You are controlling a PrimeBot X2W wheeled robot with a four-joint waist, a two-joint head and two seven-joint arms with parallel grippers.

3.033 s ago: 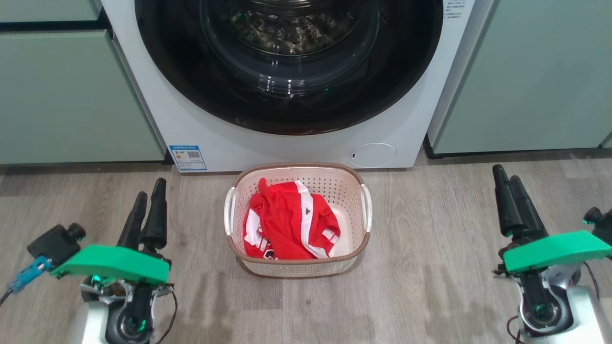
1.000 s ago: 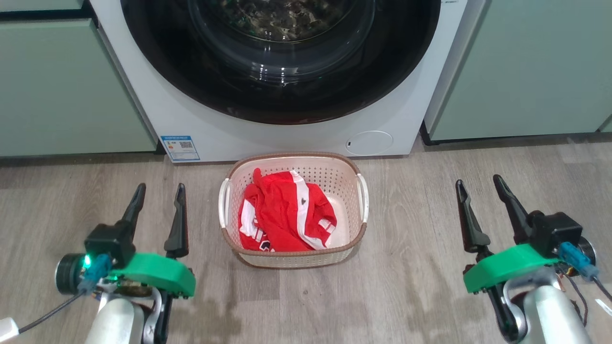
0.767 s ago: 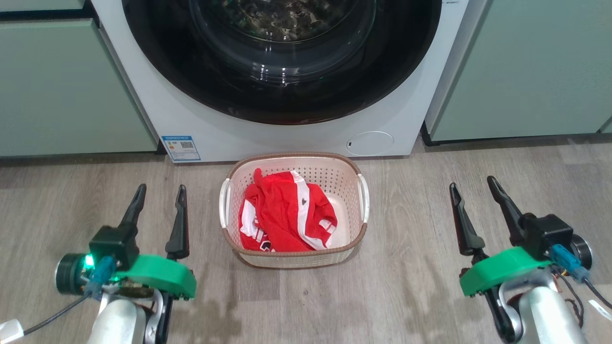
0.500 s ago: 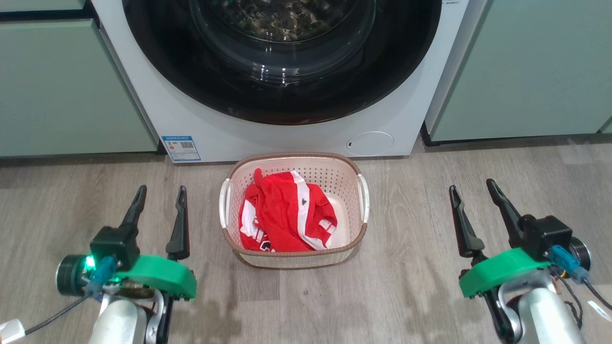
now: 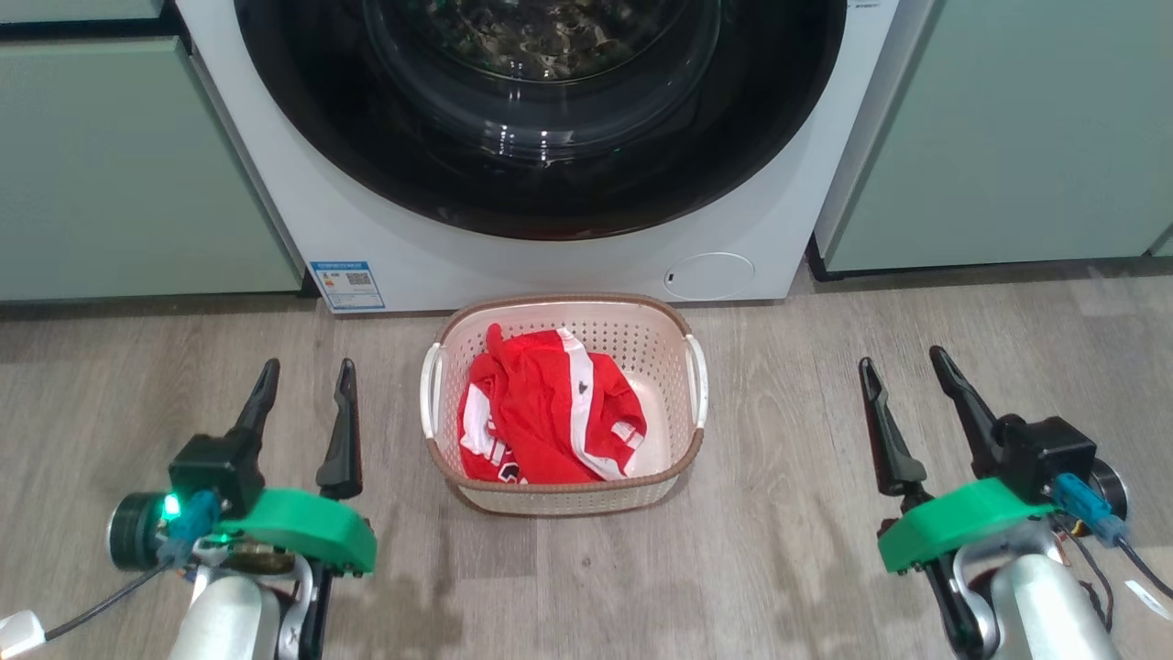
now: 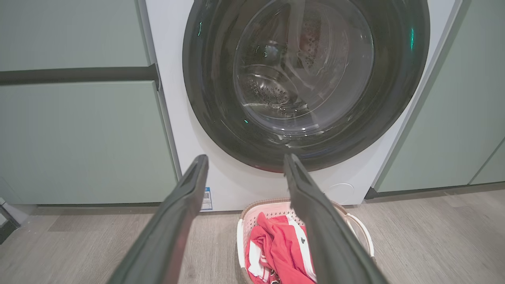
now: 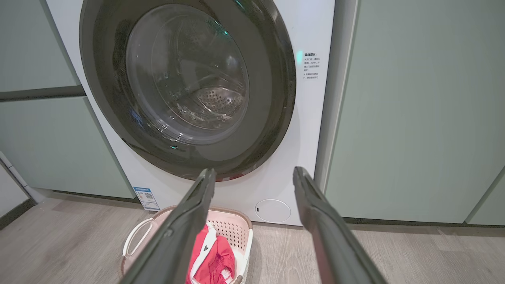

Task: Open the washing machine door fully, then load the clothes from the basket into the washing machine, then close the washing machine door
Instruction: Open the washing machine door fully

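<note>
Head view: high, facing forward and down, basket (image 5: 632,344) between left gripper (image 5: 308,365) and right gripper (image 5: 900,357)
Wrist views: low, facing along own fingers, washing machine door (image 6: 303,79) close ahead
Shared: washing machine door, basket

Red clothes (image 5: 541,422), white-striped; cream perforated basket (image 5: 623,344), brown-rimmed.
Glossy black washing machine door (image 5: 751,137), white washing machine (image 5: 550,270), pale green cabinets (image 5: 119,183), grey wood-grain floor (image 5: 779,550).
</note>
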